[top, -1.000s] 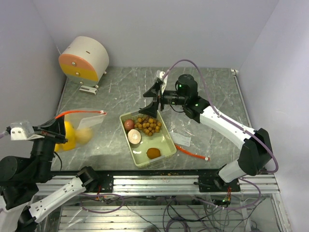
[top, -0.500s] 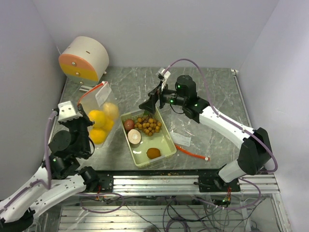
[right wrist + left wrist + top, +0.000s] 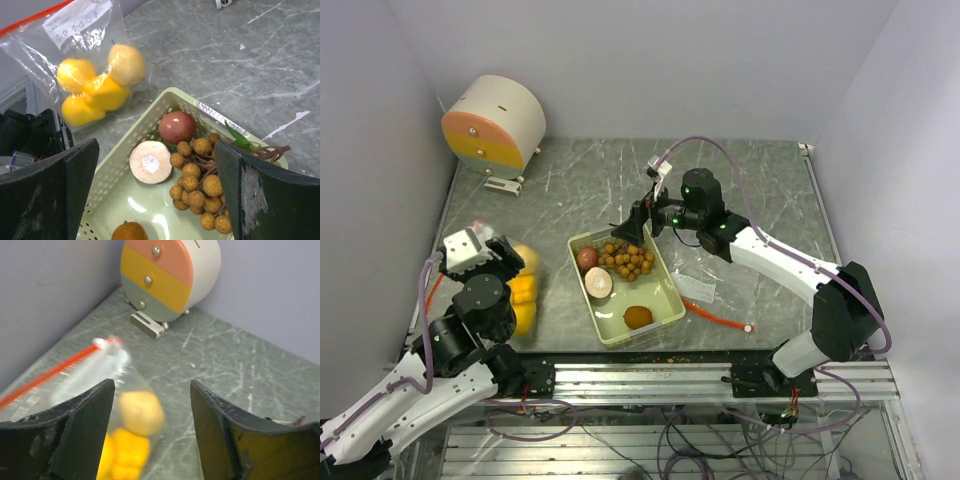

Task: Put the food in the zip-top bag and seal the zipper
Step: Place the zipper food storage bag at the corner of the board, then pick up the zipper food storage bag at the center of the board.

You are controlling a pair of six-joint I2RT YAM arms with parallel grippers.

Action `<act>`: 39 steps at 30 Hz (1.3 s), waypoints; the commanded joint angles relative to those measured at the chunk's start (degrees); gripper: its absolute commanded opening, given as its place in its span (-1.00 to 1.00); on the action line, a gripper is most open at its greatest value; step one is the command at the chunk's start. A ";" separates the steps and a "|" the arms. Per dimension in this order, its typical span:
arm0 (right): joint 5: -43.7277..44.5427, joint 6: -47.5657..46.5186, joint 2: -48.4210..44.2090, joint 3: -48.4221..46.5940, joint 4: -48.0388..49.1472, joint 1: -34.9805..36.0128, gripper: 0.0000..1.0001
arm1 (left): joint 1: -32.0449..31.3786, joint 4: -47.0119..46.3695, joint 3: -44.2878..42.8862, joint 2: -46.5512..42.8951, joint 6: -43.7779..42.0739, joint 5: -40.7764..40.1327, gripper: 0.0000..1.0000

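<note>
The clear zip-top bag point(image 3: 90, 45) with a red zipper strip point(image 3: 55, 371) is tipping over left of the tray. Yellow round fruits point(image 3: 92, 92) and a pale yellow pear point(image 3: 126, 62) sit inside it. In the top view my left arm partly covers the bag point(image 3: 523, 295). My left gripper point(image 3: 152, 390) hangs open just above the bag, holding nothing. The pale green tray point(image 3: 665, 300) holds a reddish apple point(image 3: 176, 126), a bunch of brown berries point(image 3: 200, 180), a pale round piece point(image 3: 150, 161) and a brown-orange fruit point(image 3: 129, 231). My right gripper point(image 3: 156, 150) hovers open over the tray's far end point(image 3: 627, 228).
A round drawer unit point(image 3: 495, 122) in pink, yellow and green stands at the back left corner. A red strip point(image 3: 720, 318) and a clear plastic scrap point(image 3: 695, 288) lie right of the tray. Walls close in on the left and the back.
The left arm swung the bag from the far left towards the tray, lowered it onto the table and opened its jaws off it. The right gripper dropped slightly over the tray.
</note>
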State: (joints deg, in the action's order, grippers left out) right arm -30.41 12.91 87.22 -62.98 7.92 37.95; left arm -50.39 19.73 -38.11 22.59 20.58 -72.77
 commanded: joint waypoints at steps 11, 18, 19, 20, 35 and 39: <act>4.87 2.79 -2.16 1.46 -4.51 0.01 0.98 | 0.25 6.91 -5.40 -5.71 3.39 11.63 0.99; 23.67 9.83 -2.77 -1.53 -18.83 -0.65 1.00 | 0.26 4.86 -5.16 -2.65 6.32 22.11 0.99; 27.04 11.04 -3.09 -1.87 -21.56 -1.08 1.00 | 0.26 4.95 -5.37 -2.09 6.83 23.46 0.99; 29.72 11.95 -3.52 -1.85 -23.58 -1.52 1.00 | 0.28 4.55 -5.16 -1.70 6.96 25.17 0.99; 41.06 20.80 -8.59 3.24 -37.53 -7.02 1.00 | 0.21 -0.87 -2.57 10.88 7.87 39.29 0.99; 40.79 21.52 -6.58 3.53 -33.81 -7.02 1.00 | 0.26 -1.35 -1.78 10.74 8.53 40.96 1.00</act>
State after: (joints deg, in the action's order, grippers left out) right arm 8.84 32.29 79.13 -60.03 -26.96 31.18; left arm -50.39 21.69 -40.40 34.00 27.92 -35.24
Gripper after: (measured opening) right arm 0.999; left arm 0.995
